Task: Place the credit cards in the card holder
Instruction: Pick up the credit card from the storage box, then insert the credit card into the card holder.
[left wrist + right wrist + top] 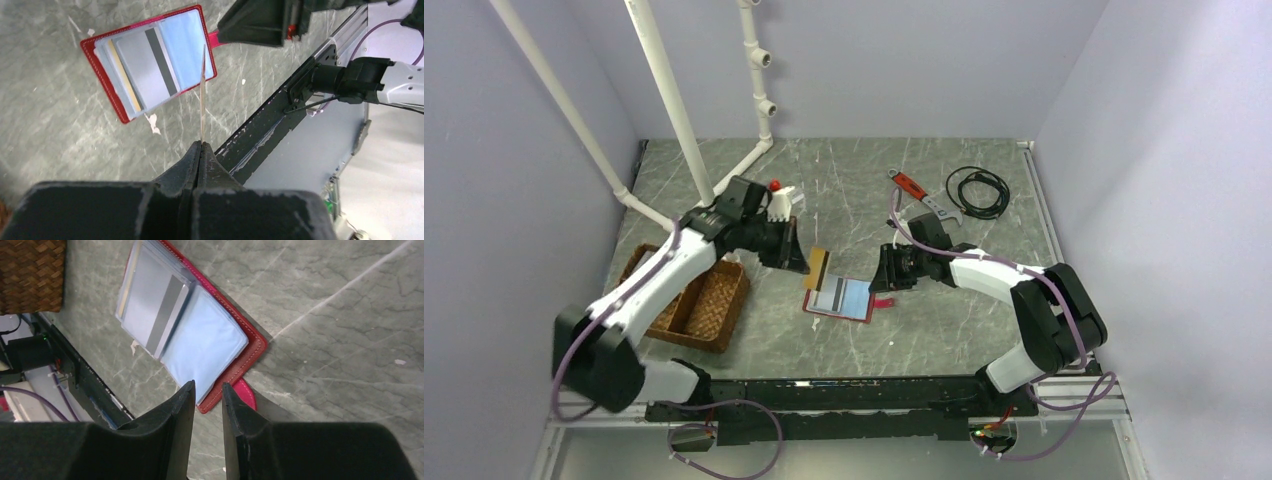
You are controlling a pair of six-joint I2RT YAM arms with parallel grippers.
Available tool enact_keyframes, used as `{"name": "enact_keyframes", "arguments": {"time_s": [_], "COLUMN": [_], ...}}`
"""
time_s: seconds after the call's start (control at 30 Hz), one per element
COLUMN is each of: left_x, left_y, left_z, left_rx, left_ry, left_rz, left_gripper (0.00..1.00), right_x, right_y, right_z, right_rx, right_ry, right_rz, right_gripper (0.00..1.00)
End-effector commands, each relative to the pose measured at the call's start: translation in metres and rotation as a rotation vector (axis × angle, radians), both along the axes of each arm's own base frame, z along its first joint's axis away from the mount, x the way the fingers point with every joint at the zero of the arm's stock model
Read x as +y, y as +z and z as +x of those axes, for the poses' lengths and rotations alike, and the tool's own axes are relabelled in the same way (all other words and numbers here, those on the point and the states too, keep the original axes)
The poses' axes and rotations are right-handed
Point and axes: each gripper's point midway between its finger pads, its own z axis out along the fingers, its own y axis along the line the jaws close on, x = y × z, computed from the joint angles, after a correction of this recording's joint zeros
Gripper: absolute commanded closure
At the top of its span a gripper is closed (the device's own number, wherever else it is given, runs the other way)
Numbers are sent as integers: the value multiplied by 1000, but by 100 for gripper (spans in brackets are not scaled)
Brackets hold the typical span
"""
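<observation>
Gold-brown and thin, the flat rectangular credit card (pixel 818 264) hangs above the grey marbled tabletop (pixel 944 335), pinched by one long edge in the left tool (pixel 201 146), whose jaws are pressed together on it. The left wrist view shows the card edge-on, its free end pointing toward the red folding card holder (pixel 231 372). The holder lies open and flat on the tabletop between the two arms. A pale grey card with a dark stripe (pixel 145 65) already sits in its clear sleeves, and a light blue card (pixel 187 42) fills the page beside it.

The right tool (pixel 207 390) is at the holder's right edge, jaws a little apart with nothing between them. We cannot tell whether it presses on the holder's red tab.

We judge the step in hand to be carrying this card to the holder. Next we need to tilt the card nearly flat, line its leading edge up with a sleeve mouth, and slide it in while the holder is kept from shifting.
</observation>
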Motion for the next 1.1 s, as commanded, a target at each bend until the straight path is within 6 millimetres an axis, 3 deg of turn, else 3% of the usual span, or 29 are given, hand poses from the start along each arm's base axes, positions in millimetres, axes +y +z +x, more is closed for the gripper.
{"name": "enact_keyframes", "arguments": {"time_s": [0.0, 0.23, 0.6, 1.07], "left_x": [-29, -46, -49, -45], "left_y": [-3, -36, -91, -118], "left_z": [18, 27, 17, 15], "left_rx": [87, 216, 366, 483], "left_ry": [-97, -172, -240, -242], "left_rz": [-79, -91, -34, 13], "left_gripper": [100, 100, 100, 100], "right_x": [11, 21, 25, 20], "right_y": [16, 4, -8, -15], "right_z": [4, -4, -2, -4], "right_rx": [-11, 59, 90, 94], "right_ry": [44, 103, 126, 116], "right_rz": [69, 121, 117, 84], "right_gripper": [71, 71, 71, 71]}}
